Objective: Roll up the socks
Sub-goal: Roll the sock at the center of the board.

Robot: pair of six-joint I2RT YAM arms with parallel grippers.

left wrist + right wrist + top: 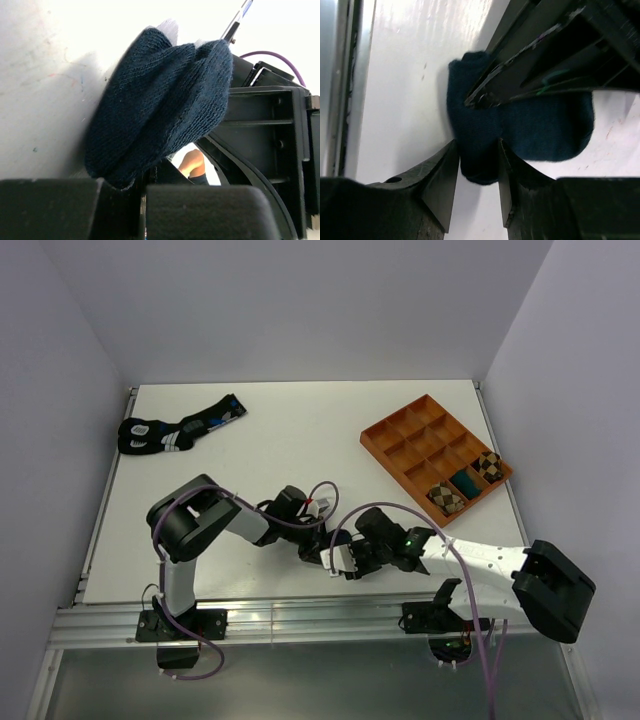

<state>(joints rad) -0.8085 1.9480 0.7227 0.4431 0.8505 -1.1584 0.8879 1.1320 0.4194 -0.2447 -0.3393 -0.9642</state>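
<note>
Bench state, your two arms meeting low over the near middle of the table point(300, 430).

Left arm: you have the base at the near-left corner and the elbow raised above it. The forearm reaches right and slightly toward you, with the wrist angled down. The left gripper point(312, 545) sits at the table surface, its jaws pinched tight on the navy sock point(160, 105). In the left wrist view the fabric bunches up in thick folds straight ahead of the fingers point(200, 210). In the right wrist view those same fingers come in from the upper right and narrow to a point on the sock's upper edge.

Right arm: base near-right, the big link swung out to the far right, and the forearm running back left across the front edge. The right gripper point(335, 560) faces the left one, almost tip to tip. Its jaws stand partway in, one on either side of a lower fold of the sock, and they are still closing, so you have no hold there yet.

The sock lies on the table between the two grippers, gripped at one place, by the left.

Elsewhere: a wooden tray point(395, 417) sits far right, and black socks point(175, 430) lie far left, both well apart from the arms.
</note>
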